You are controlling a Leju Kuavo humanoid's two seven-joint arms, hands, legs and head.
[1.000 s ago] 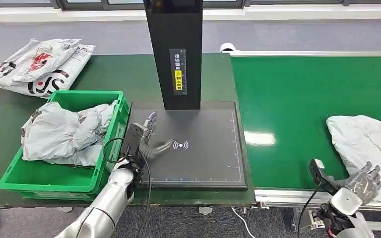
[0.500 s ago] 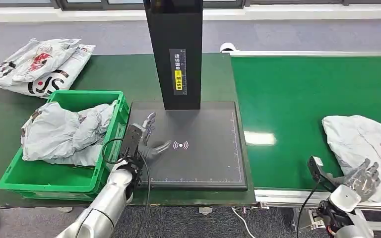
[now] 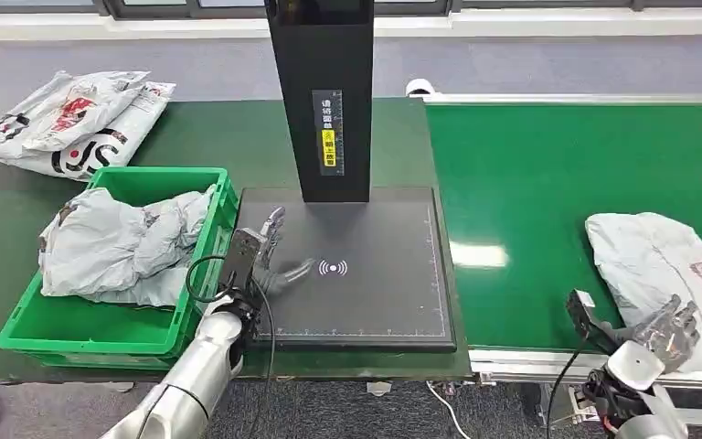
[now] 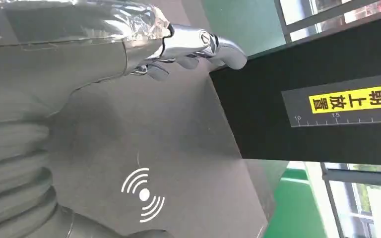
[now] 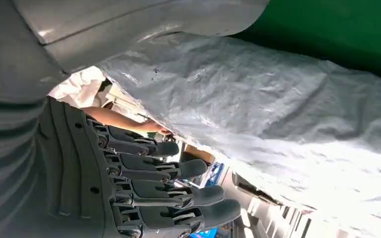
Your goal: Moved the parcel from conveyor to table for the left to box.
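Note:
A crumpled grey plastic parcel (image 3: 660,265) lies on the green conveyor belt (image 3: 548,183) at its right near edge. My right hand (image 3: 665,331) is at the parcel's near edge with fingers spread, holding nothing; in the right wrist view the parcel (image 5: 278,104) lies close beyond the dark fingers (image 5: 178,171), with a gap between them. My left hand (image 3: 270,251) hovers open over the left part of the black scanner pad (image 3: 375,283); in the left wrist view its silver fingers (image 4: 193,44) stretch over the pad (image 4: 168,148).
A green crate (image 3: 160,187) holding a grey parcel (image 3: 119,247) stands left of the pad. More bagged parcels (image 3: 69,123) lie at the table's far left. A black scanner post (image 3: 322,96) rises behind the pad.
The parcel has shifted left along the belt. My right hand has stayed near its edge. The left hand has barely moved.

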